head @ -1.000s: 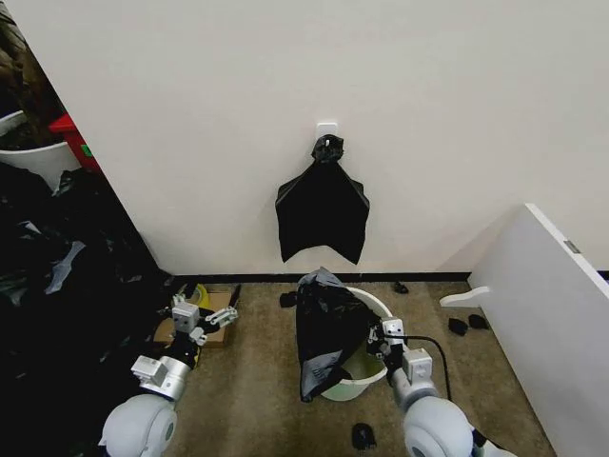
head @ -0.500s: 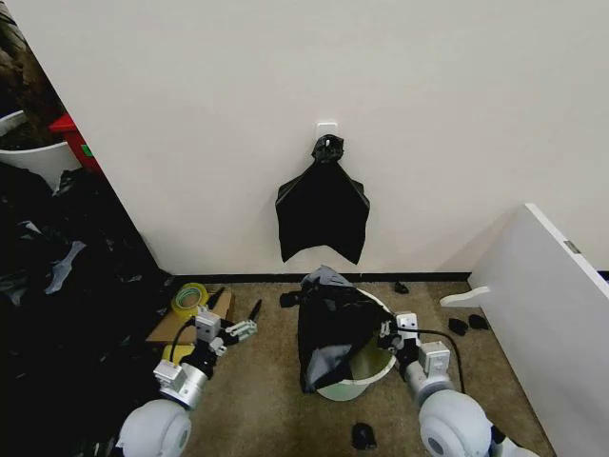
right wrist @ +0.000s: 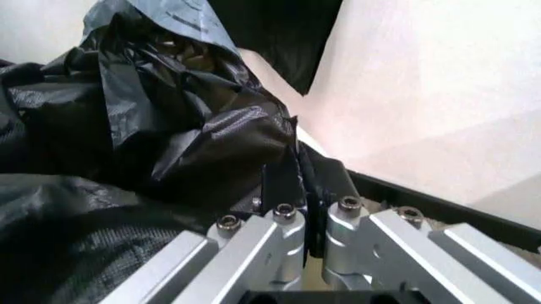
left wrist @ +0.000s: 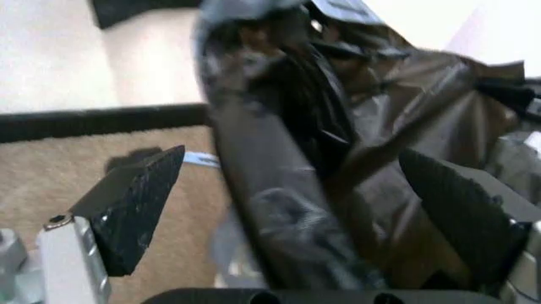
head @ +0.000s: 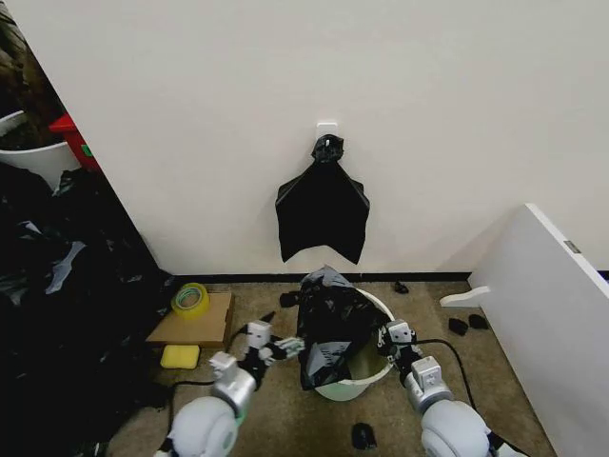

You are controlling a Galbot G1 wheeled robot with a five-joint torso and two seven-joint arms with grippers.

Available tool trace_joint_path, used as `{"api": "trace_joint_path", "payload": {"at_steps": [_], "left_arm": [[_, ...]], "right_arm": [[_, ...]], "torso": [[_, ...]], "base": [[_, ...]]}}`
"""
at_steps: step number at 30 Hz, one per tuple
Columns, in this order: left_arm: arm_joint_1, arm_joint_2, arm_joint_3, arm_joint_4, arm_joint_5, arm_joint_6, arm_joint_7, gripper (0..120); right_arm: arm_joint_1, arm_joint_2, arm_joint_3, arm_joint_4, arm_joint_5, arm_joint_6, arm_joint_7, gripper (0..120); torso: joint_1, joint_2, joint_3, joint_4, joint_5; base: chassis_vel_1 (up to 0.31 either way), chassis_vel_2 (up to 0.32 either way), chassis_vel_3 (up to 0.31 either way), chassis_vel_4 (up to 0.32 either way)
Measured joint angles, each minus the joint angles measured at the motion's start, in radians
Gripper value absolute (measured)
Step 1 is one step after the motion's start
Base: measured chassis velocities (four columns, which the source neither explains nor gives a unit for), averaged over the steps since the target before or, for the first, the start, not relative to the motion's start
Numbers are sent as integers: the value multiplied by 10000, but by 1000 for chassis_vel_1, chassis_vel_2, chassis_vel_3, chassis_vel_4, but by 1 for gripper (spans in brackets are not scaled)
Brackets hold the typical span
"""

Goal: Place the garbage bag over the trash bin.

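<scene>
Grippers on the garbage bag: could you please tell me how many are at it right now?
1. The right gripper is pinched shut on the garbage bag at the trash bin rim's right side; the left gripper is open just short of the bag's left edge.

No legible text, label, brand, number or sign anywhere in the head view or in either wrist view.
</scene>
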Motion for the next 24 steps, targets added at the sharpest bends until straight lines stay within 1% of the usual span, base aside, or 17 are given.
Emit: {"api": "trace_joint_path", "payload": {"at_steps": [1,2,5,6,7,9,10,12,17,20,22,23,24], "left_arm": [[-279,7,289,-10,-29,501,-451,98],[-279,7,289,-10,-29,501,-451,98],[-1024,-38,943,-68,-67,1535,-1788,97],[-1024,-38,943,-68,-67,1535,-1788,97],[-1200,-60,1056,-79,-74,1798,-2099,96],[-1645,-161,1368,-92,-157,2573,-2946,95],[-1645,-161,1368,-92,-157,2573,-2946,95],[-1925,-261,1558,20,-213,2978,-3398,94],[-2321,-527,1790,420,-371,3378,-3849,94],[-2431,-610,1850,473,-549,3642,-4045,94],[-2525,-667,1907,478,-755,4026,-4229,92],[-2561,-697,1939,478,-798,4245,-4285,88],[-2561,-697,1939,478,-798,4245,-4285,88]], "right_arm": [[-20,22,8,14,-2,0,-3,0],[-20,22,8,14,-2,0,-3,0],[-93,63,24,54,-27,3,-5,0],[-93,63,24,54,-27,3,-5,0],[-110,78,26,60,-34,3,-5,0],[-155,147,30,90,-57,5,1,0],[-155,147,30,90,-57,5,1,0],[-188,200,30,107,-84,5,10,0],[-245,236,15,136,-130,5,21,0],[-258,247,19,143,-134,5,27,0],[-266,271,26,144,-135,4,38,0],[-267,286,30,144,-139,4,47,0],[-267,286,30,144,-139,4,47,0]], "torso": [[0,0,0,1,5],[0,0,0,1,5],[0,0,0,0,2],[0,0,0,0,2],[0,0,0,0,2],[0,0,0,0,1],[0,0,0,0,1],[0,0,0,1,3],[0,0,1,0,2],[0,0,1,1,0],[0,0,1,1,2],[0,0,1,1,1],[0,0,1,1,1]], "base": [[0,0,0,0],[0,0,0,0],[0,0,0,0],[0,0,0,0],[0,0,0,0],[0,0,0,0],[0,0,0,0],[0,0,0,0],[0,0,0,0],[0,0,0,0],[0,0,0,0],[0,0,0,0],[0,0,0,0]]}}
